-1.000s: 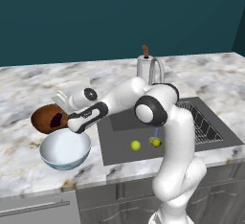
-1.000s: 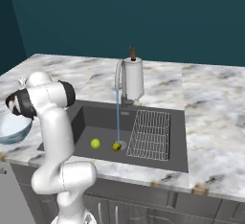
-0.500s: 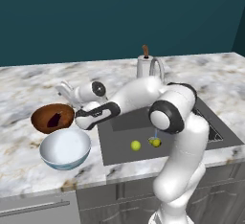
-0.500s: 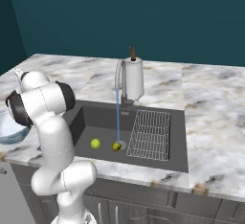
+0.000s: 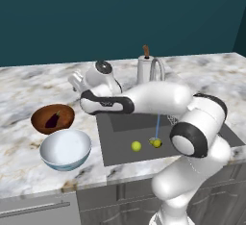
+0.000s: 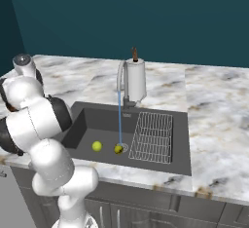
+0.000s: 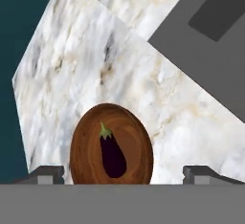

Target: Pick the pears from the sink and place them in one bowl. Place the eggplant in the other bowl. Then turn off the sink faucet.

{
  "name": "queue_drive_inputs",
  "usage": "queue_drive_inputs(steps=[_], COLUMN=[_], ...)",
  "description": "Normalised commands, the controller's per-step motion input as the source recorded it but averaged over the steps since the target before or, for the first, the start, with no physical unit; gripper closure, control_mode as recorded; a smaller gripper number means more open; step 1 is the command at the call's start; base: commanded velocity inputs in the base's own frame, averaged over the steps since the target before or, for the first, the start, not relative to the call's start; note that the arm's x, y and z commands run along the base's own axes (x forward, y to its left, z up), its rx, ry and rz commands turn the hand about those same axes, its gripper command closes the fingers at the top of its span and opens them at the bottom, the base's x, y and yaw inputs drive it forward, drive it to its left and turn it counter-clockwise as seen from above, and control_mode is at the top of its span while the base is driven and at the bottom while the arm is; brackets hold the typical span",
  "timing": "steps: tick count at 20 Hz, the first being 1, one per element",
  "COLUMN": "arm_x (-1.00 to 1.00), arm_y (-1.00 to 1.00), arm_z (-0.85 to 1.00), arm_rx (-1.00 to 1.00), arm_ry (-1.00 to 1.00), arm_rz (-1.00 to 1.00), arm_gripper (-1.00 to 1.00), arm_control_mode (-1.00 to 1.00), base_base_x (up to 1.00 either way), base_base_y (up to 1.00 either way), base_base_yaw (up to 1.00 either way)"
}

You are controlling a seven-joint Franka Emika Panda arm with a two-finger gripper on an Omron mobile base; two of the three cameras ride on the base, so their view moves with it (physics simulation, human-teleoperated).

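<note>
1. Purple eggplant (image 7: 113, 153) lies in the wooden bowl (image 7: 83, 146), so that part looks done.
2. Claw (image 7: 123, 173) hangs spread and empty above that bowl.
3. Two pears (image 5: 136, 145) (image 5: 156, 143) wait on the sink (image 5: 120, 137) floor, the right one under the faucet (image 6: 121, 78) stream.
4. Next, I judge: swing right and drop straight over one pear, fingers straddling it, since it could roll.
5. White bowl (image 5: 65, 149) sits near the sink, empty, ready for it.
</note>
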Motion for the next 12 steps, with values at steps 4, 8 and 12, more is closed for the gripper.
queue_drive_inputs(steps=[4, 8, 12], arm_x=[-0.29, -0.18, -0.07], arm_y=[-0.84, -0.84, -0.95], arm_z=[0.10, -0.14, -0.41], arm_rx=[-0.18, -0.16, -0.05], arm_ry=[0.12, -0.03, -0.09], arm_rz=[-0.07, -0.02, 0.00], arm_gripper=[-1.00, -1.00, -1.00], arm_control_mode=[-1.00, -1.00, -1.00], base_base_x=[0.00, 0.00, 0.00], base_base_y=[0.00, 0.00, 0.00], base_base_yaw=[0.00, 0.00, 0.00])
